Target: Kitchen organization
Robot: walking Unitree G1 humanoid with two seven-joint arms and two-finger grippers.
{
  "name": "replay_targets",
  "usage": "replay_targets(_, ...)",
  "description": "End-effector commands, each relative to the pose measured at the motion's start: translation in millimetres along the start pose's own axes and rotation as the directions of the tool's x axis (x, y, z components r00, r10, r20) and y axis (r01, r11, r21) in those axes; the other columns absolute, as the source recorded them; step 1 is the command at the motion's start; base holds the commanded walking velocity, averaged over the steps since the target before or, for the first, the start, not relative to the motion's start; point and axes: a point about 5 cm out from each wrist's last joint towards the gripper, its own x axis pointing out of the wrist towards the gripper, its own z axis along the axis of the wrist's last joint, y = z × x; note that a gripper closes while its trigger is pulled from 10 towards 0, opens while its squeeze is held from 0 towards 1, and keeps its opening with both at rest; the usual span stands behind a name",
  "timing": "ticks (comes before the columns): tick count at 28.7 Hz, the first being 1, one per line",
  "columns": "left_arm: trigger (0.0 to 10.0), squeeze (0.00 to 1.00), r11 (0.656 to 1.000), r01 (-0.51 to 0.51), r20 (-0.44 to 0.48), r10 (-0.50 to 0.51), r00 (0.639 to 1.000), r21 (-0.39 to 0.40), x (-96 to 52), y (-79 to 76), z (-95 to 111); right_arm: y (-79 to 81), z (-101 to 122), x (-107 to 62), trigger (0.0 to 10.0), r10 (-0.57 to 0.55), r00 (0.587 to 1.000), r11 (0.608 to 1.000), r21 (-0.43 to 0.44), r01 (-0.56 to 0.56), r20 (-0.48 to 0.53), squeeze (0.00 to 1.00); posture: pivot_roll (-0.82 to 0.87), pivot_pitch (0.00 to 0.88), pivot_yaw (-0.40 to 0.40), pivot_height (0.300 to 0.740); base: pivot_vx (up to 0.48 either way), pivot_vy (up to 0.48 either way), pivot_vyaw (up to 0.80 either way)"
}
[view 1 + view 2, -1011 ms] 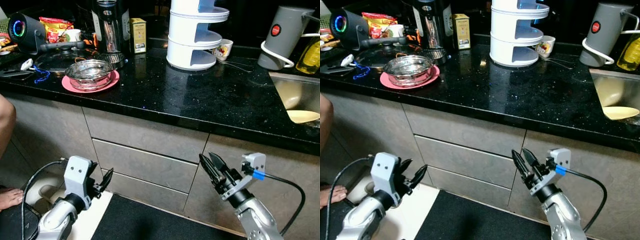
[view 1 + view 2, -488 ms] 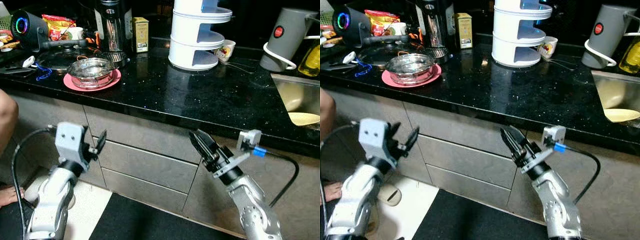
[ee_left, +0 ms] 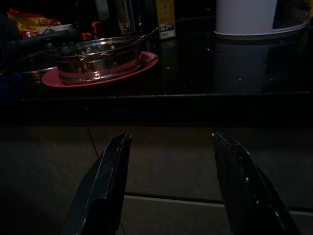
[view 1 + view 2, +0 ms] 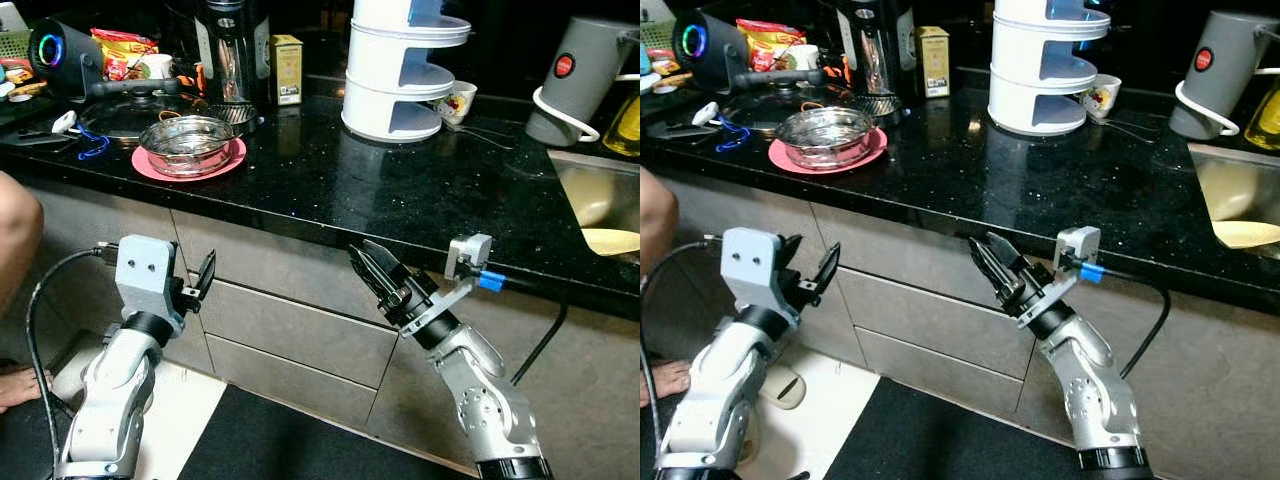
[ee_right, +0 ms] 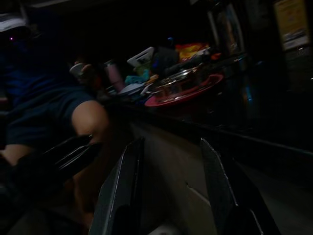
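Table: black speckled stone table (image 4: 400, 200) above grey drawer fronts (image 4: 300, 330).
Left claw: left claw (image 4: 203, 278) raised in front of the drawers, about level with the table top; fingers (image 3: 105, 181) spread apart, nothing between them.
Right claw: right claw (image 4: 372, 275) held a little above table height, in front of the edge, pointing up toward the robot's left; fingers (image 5: 122, 191) parted, holding nothing.
Glass bowl: clear glass bowl (image 4: 186, 145) sits on a pink plate (image 4: 150, 170), on the robot's left part of the table, well apart from both claws.
Behind bowl: dark pan with a glass lid (image 4: 125, 110), a blender (image 4: 228, 55), a small yellow-green box (image 4: 287, 68), a black speaker with a lit ring (image 4: 62, 55), red and yellow snack packets (image 4: 115, 50).
Left edge of table: blue cord (image 4: 90, 148) and a small white item, too small to tell.
Centre back: white tiered rack (image 4: 400, 70); a patterned cup (image 4: 456, 100) just beside it.
Right side: grey kettle (image 4: 575, 80) with a white hose; steel sink (image 4: 590, 195) with a pale yellow plate (image 4: 610, 240) lying in it.
Person: a bare knee (image 4: 18, 240) at far left, a foot (image 4: 20, 385) on the floor below.
Floor: dark mat (image 4: 290, 440) beside pale tiles.
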Motion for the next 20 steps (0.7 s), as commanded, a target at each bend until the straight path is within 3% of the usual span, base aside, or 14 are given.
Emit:
replay_targets(1, 10.0, 0.00, 1.000, -0.007, -0.002, 0.007, 1.000, 0.013, 1.6, 0.9, 3, 8.2, 7, 7.6, 10.0, 0.050, 0.999, 0.999, 0.014, -0.051, 0.015, 0.00, 0.03, 0.000, -0.047, 0.740, 0.270, 0.000, 0.00)
replay_targets(12, 10.0, 0.00, 0.999, -0.028, 0.015, 0.028, 1.000, 0.040, 6.4, 7.5, 11, 30.5, 13, 11.4, 10.0, 0.217, 0.976, 0.971, 0.102, -0.217, 0.012, 0.00, 0.03, 0.000, -0.051, 0.740, 0.311, 0.000, 0.00)
replay_targets(20, 10.0, 0.00, 0.999, -0.024, 0.025, 0.023, 0.999, 0.041, 6.6, 5.2, 14, 39.6, 18, 10.6, 10.0, 0.273, 0.961, 0.946, 0.171, -0.275, 0.037, 0.00, 0.04, 0.000, -0.052, 0.740, 0.346, 0.000, 0.00)
